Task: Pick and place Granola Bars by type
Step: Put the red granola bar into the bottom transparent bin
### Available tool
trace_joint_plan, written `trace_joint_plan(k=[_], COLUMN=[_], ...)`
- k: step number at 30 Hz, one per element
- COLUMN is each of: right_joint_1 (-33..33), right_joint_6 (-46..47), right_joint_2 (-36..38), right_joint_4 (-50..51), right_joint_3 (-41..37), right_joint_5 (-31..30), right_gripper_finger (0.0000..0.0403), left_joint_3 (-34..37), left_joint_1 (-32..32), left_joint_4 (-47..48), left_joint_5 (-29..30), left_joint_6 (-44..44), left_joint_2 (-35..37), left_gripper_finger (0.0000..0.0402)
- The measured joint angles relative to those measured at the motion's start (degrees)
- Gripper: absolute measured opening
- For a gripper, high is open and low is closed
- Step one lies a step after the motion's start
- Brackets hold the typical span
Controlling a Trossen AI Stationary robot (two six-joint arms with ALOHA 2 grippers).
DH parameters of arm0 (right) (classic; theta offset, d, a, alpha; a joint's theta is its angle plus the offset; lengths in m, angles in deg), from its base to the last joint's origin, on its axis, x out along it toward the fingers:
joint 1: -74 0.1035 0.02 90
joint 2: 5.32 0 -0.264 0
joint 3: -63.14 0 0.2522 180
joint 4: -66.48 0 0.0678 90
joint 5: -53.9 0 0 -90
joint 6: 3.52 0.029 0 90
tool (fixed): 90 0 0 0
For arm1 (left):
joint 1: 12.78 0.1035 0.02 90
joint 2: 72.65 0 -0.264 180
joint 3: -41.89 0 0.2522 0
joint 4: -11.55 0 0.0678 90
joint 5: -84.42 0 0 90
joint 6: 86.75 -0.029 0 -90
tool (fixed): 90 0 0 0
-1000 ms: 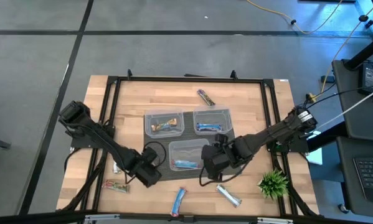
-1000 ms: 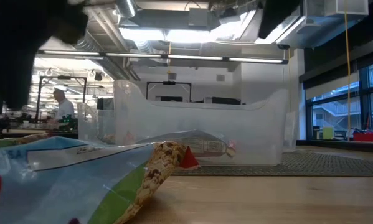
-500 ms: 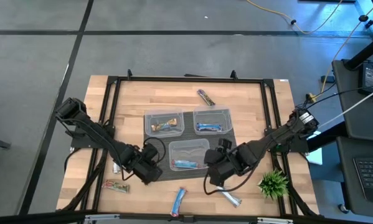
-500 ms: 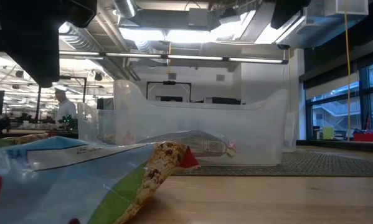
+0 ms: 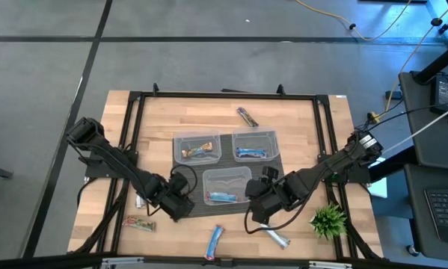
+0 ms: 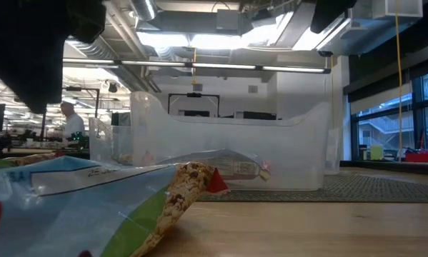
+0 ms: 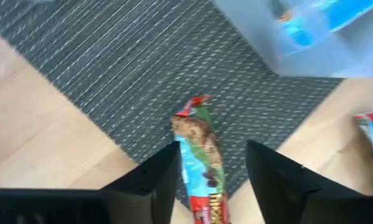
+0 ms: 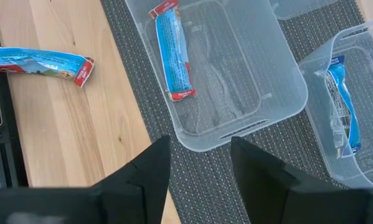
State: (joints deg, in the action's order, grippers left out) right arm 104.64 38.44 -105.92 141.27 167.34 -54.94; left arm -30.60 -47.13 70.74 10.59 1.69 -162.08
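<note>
The left gripper [image 7: 211, 165] hung over the dark mat's [image 7: 111, 81] edge, fingers partly open and straddling a blue-and-red granola bar [image 7: 198, 158], gripping nothing yet. That bar looked light, crinkly and slippery, best pinched across its middle. The right gripper [image 8: 198, 162], parted and empty, waited above the near tub [image 8: 279, 93].

Even, bright overhead light falls on the bench [image 5: 298, 127], with only soft, short shadows. In the low view ceiling strip lights [image 6: 199, 39] glare, the near wrapper [image 6: 92, 196] is blurred, and a dark arm is silhouetted. The left wrist view is soft and slightly smeared.
</note>
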Motion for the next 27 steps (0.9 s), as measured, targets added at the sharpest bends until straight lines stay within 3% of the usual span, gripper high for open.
trace_joint_plan(k=[8, 18, 27], right_joint_1=[0.0, -0.02, -0.05], right_joint_6=[-0.27, -1.9, -1.93], right_joint_2=[-0.02, -0.02, -0.02], right_joint_4=[0.04, 0.04, 0.04], right_joint_3=[0.0, 0.0, 0.0], right_joint_5=[0.45, -0.64, -2.11], right_gripper_finger=[0.0171, 0.0171, 0.0171], left_joint_3=[5.42, 8.01, 7.88], left_joint_1=[-0.04, -0.04, 0.07], left_joint_4=[-7.33, -13.72, -14.4], left_joint_5=[-1.93, -2.9, -6.49], left_joint_6=[5.33, 0.82, 0.33], left_joint_2=[-0.04, -0.5, -6.72], left_gripper_finger=[0.022, 0.0212, 0.0207])
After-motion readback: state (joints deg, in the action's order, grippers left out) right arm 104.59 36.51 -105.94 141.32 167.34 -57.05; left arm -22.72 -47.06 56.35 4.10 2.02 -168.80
